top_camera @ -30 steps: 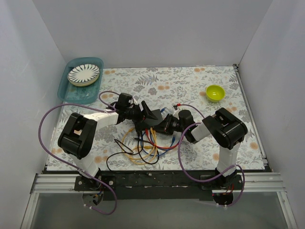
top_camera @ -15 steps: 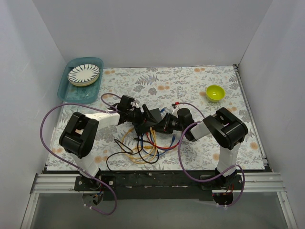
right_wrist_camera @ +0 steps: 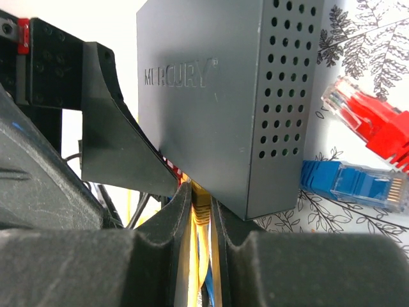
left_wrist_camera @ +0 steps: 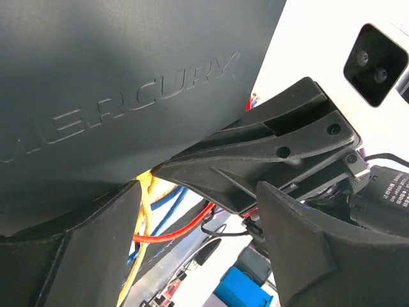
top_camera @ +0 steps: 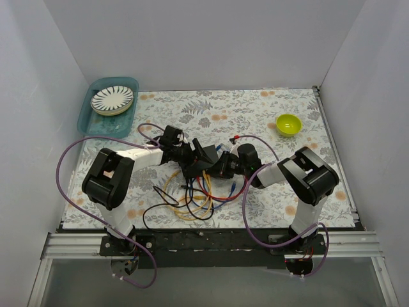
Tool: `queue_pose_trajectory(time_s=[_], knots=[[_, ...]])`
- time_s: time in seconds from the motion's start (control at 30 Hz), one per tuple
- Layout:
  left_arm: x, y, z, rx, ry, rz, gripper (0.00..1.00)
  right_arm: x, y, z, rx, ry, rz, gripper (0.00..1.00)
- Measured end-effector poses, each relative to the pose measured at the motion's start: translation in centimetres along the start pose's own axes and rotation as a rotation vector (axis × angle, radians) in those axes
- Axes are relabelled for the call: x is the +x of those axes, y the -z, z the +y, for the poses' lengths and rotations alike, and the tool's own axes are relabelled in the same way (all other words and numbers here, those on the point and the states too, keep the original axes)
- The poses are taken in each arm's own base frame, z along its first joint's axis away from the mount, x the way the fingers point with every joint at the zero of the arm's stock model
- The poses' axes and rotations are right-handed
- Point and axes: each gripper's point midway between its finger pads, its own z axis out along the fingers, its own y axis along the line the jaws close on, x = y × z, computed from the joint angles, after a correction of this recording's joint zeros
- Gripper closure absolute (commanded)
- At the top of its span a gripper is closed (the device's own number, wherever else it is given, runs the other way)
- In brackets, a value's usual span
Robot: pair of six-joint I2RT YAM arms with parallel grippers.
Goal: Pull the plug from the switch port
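The black switch (top_camera: 204, 153) lies roughly flat at mid-table, sockets facing front. It fills the left wrist view (left_wrist_camera: 128, 83) and shows "MERCURY" in the right wrist view (right_wrist_camera: 211, 96). My right gripper (top_camera: 219, 168) (right_wrist_camera: 201, 198) is shut on a yellow plug (right_wrist_camera: 202, 208) that sits in a socket. My left gripper (top_camera: 186, 153) (left_wrist_camera: 201, 192) has its fingers apart, and cables show between them. One left finger (right_wrist_camera: 115, 134) lies against the switch's lettered face.
Yellow, red, blue and black cables (top_camera: 192, 195) tangle in front of the switch. Loose red (right_wrist_camera: 367, 121) and blue (right_wrist_camera: 354, 182) plugs lie beside it. A teal tray (top_camera: 96, 125) with a striped plate (top_camera: 112, 99) is at the back left. A yellow-green bowl (top_camera: 288, 123) is at the back right.
My left gripper and the switch have shifted slightly right. My right arm's elbow has swung a little right. The yellow plug stays in its socket.
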Motion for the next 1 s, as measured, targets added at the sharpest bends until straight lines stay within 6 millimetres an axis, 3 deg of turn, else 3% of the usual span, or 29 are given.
queue_pose_trajectory(time_s=[0.43,0.7,1.0], knots=[[-1.2,0.2,-1.2,0.028,-0.002,-0.023,0.27,0.2,0.2,-0.1,-0.005,0.047,0.019,0.99],[-4.9,0.2,-1.3,0.032,-0.008,-0.14,0.27,3.3,1.7,0.0,-0.103,-0.044,0.078,0.99],[-5.1,0.5,-1.4,0.036,-0.014,-0.159,0.27,5.3,2.8,0.3,-0.187,-0.193,0.095,0.99]])
